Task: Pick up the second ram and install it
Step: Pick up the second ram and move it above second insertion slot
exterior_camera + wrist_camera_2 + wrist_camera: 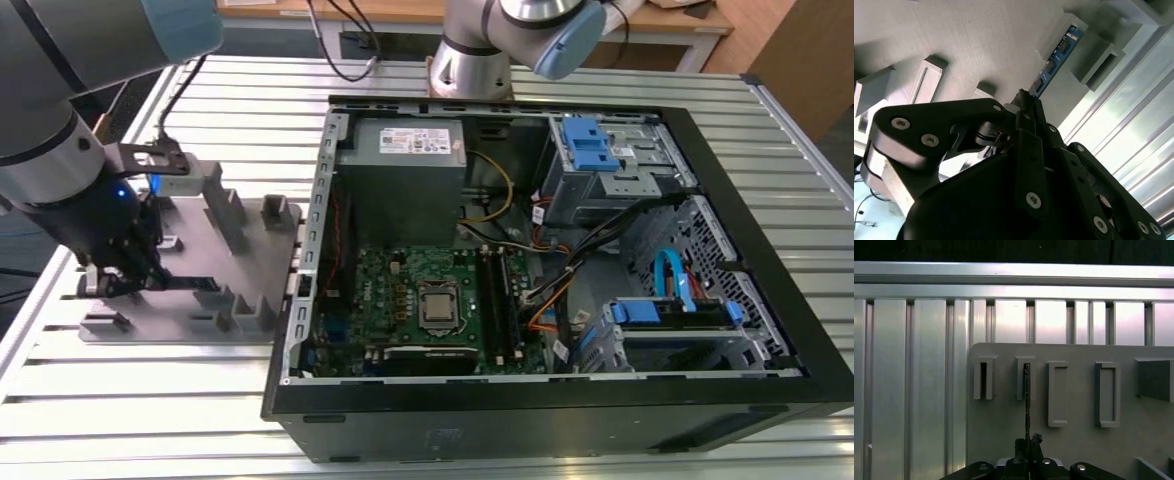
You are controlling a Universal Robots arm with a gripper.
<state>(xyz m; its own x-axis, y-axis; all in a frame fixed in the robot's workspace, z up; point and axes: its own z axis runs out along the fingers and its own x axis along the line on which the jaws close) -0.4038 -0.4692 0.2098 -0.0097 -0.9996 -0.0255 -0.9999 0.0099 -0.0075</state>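
One open computer case (534, 425) holds one motherboard (387, 290) and two blue brackets (589, 145). Left of it lies one grey fixture plate (200, 245) bearing, in the first wrist view, one ram stick (1027, 410) and four slotted blocks (1058, 392). Two robot arms (60, 130) stand left and far.

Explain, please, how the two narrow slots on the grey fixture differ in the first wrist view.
The occupied slot holds the second ram, seen edge-on; the empty slot shows a dark gap. The gripper is closed on the ram near its middle, away from the occupied slot; nothing touches the empty slot. Both are matching narrow grey blocks side by side on the fixture.
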